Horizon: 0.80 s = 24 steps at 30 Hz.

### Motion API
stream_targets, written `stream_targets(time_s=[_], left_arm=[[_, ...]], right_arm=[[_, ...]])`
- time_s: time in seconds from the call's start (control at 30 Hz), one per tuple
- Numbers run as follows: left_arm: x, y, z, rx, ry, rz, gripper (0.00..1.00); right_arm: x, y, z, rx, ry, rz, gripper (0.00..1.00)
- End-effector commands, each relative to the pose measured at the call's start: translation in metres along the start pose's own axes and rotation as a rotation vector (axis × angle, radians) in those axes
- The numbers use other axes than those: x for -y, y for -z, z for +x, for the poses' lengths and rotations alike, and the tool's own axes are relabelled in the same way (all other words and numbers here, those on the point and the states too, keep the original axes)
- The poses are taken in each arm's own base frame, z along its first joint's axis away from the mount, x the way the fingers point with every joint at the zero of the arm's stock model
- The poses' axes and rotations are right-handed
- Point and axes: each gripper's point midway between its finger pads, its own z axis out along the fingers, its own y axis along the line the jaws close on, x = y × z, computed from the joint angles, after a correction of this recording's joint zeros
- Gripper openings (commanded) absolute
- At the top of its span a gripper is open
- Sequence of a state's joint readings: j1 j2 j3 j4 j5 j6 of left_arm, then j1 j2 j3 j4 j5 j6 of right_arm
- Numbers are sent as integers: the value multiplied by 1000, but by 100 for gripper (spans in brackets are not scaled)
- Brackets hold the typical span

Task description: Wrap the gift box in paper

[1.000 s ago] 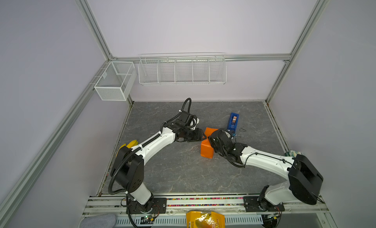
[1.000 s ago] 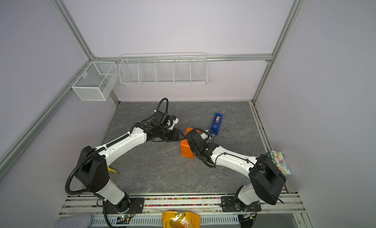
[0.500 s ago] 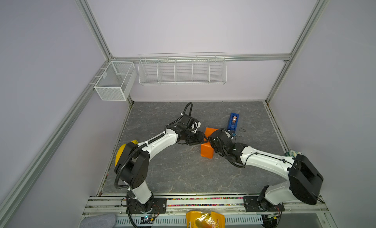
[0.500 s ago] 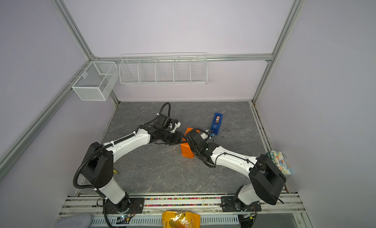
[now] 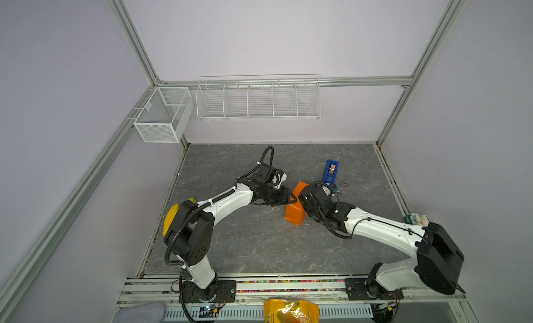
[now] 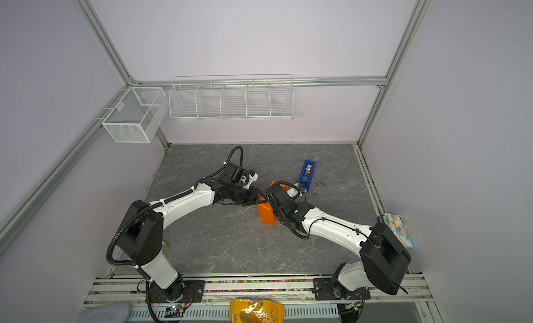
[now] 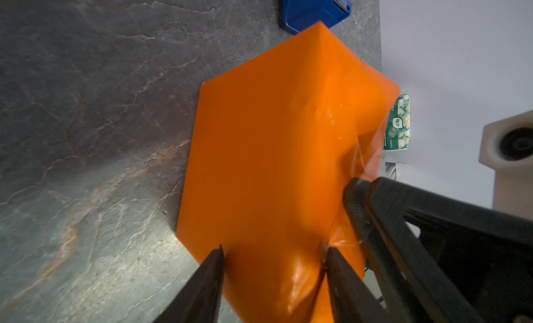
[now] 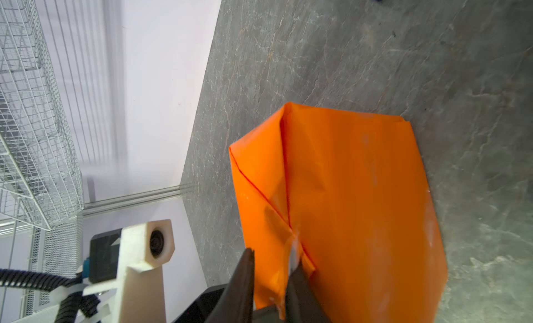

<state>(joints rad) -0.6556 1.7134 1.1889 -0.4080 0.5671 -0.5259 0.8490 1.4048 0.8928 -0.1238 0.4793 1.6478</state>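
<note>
Paper [image 5: 294, 213] hides the gift box at the table's [image 5: 259, 249] middle, the left tool [image 7: 274, 248], jaws apart, straddling its left end, likely steadying it, while the right tool [image 8: 271, 253], jaws slightly parted, meets the folded flap [image 8: 266, 191], likely pressing it down.

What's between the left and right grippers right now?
The orange paper, folded into a box shape; nothing else. Both top views show it between left gripper and right gripper.

From high at the front we look down on the whole grey marbled tabletop [image 5: 253, 249] in both top views. Our wrist cameras sit close, facing each other across the folded orange paper [image 7: 268, 162] that all views share.
</note>
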Motion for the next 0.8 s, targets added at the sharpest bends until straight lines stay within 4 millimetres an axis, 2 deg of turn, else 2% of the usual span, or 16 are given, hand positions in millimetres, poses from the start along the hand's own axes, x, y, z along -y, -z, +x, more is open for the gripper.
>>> stream_targets(time_s=[0.0, 0.13, 0.2, 0.3, 0.43, 0.5, 0.6, 0.77], left_arm=[[-44, -15, 28, -87, 68, -130, 55], [-45, -16, 29, -91, 67, -133, 55], [-45, -16, 28, -90, 67, -132, 55], [-45, -17, 29, -94, 70, -129, 54], [-43, -16, 27, -93, 67, -124, 54], [-41, -16, 26, -93, 66, -121, 53], [-41, -16, 26, -96, 66, -121, 53], [-42, -16, 27, -102, 66, -126, 53]], right_arm=[[33, 5, -26, 74, 54, 149, 23], [41, 10, -39, 94, 45, 170, 23], [56, 12, -46, 112, 47, 201, 23], [66, 20, -58, 137, 43, 225, 23], [64, 34, -75, 172, 75, 218, 23], [50, 38, -77, 160, 154, 188, 23], [21, 39, -67, 86, 287, 97, 23], [-35, 32, -16, -202, 464, -133, 18]])
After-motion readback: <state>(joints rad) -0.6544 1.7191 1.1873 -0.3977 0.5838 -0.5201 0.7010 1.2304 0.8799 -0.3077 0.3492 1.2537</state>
